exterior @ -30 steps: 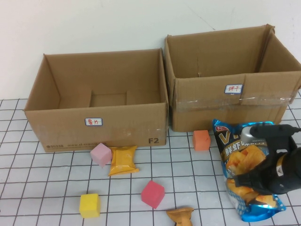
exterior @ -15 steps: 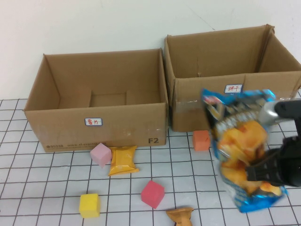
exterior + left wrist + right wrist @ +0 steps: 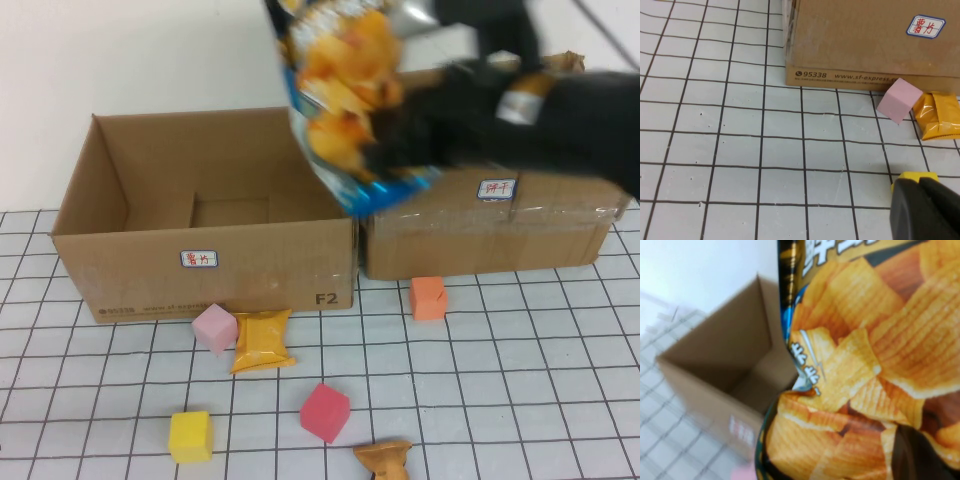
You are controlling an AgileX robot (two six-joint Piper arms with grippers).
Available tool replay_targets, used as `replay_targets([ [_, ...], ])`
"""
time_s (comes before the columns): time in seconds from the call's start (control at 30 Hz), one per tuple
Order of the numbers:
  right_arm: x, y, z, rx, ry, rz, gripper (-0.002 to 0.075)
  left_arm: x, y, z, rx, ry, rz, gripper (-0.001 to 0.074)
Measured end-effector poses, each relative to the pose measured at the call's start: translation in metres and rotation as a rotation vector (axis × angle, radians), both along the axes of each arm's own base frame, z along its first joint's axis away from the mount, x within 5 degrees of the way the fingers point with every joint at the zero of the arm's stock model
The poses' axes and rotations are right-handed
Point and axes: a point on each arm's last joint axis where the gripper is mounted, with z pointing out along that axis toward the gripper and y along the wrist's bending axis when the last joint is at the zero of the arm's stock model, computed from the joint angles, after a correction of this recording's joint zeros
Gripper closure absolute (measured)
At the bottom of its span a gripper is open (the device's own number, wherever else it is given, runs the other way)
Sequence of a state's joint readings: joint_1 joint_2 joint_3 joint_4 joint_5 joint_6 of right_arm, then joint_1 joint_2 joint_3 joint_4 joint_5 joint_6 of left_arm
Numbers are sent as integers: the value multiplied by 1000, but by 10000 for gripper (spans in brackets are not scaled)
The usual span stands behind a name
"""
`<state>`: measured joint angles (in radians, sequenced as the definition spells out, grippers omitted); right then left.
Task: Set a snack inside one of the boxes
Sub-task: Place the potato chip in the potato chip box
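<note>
My right gripper (image 3: pixel 392 148) is shut on a blue bag of chips (image 3: pixel 345 100) and holds it high in the air, over the gap between the two boxes. The wider left box (image 3: pixel 205 240) and the taped right box (image 3: pixel 470 240) stand open at the back of the table. In the right wrist view the chip bag (image 3: pixel 865 365) fills most of the picture, with an open box (image 3: pixel 725 365) below it. My left gripper (image 3: pixel 927 210) is shut on nothing, low over the table near a yellow cube (image 3: pixel 917 176). It is outside the high view.
In front of the left box lie a pink cube (image 3: pixel 214 327) and an orange snack packet (image 3: pixel 262 340). Nearer to me are a yellow cube (image 3: pixel 190 436), a red cube (image 3: pixel 325 411) and a brown packet (image 3: pixel 385 460). By the right box sits an orange cube (image 3: pixel 428 297).
The right arm has lifted the chip bag off the table at the front right and swung it up and left, to above the boxes. The left arm has not moved.
</note>
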<state>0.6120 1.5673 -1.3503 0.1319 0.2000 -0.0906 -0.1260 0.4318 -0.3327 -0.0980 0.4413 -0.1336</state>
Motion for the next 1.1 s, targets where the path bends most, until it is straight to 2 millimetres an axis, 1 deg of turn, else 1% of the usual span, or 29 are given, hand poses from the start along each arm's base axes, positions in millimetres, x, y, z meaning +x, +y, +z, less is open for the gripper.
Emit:
replay_targets([
  [0.07,26,18,-4,8,-16,-1,710,0,0,0,0,0,0,736],
  [0.17,59,41,-13,11,-34,1,710,0,0,0,0,0,0,736],
  [0.27,85,62,-25,-25,-59,26,710,0,0,0,0,0,0,736],
  [0.3,90,67,-25,-44,-80,40,710,0,0,0,0,0,0,736],
  [0.33,97,75,-33,-85,-93,64,710,0,0,0,0,0,0,736],
  [0.47,109,96,-47,-263,-195,180,710,0,0,0,0,0,0,736],
  [0.53,110,104,-54,-335,-234,231,710,0,0,0,0,0,0,736],
  [0.63,111,110,-68,-443,-272,303,709,0,0,0,0,0,0,736],
  [0.7,112,112,-77,-498,-272,342,696,0,0,0,0,0,0,736],
  [0.73,111,113,-80,-513,-268,355,676,0,0,0,0,0,0,737],
  [0.8,111,113,-84,-531,-259,369,611,0,0,0,0,0,0,737],
  [0.83,111,113,-85,-537,-256,373,560,0,0,0,0,0,0,736],
  [0.97,112,113,-84,-538,-265,373,314,0,0,0,0,0,0,736],
  [1.03,111,113,-83,-538,-268,374,253,0,0,0,0,0,0,736],
  [1.1,110,112,-80,-538,-267,375,235,0,0,0,0,0,0,736],
])
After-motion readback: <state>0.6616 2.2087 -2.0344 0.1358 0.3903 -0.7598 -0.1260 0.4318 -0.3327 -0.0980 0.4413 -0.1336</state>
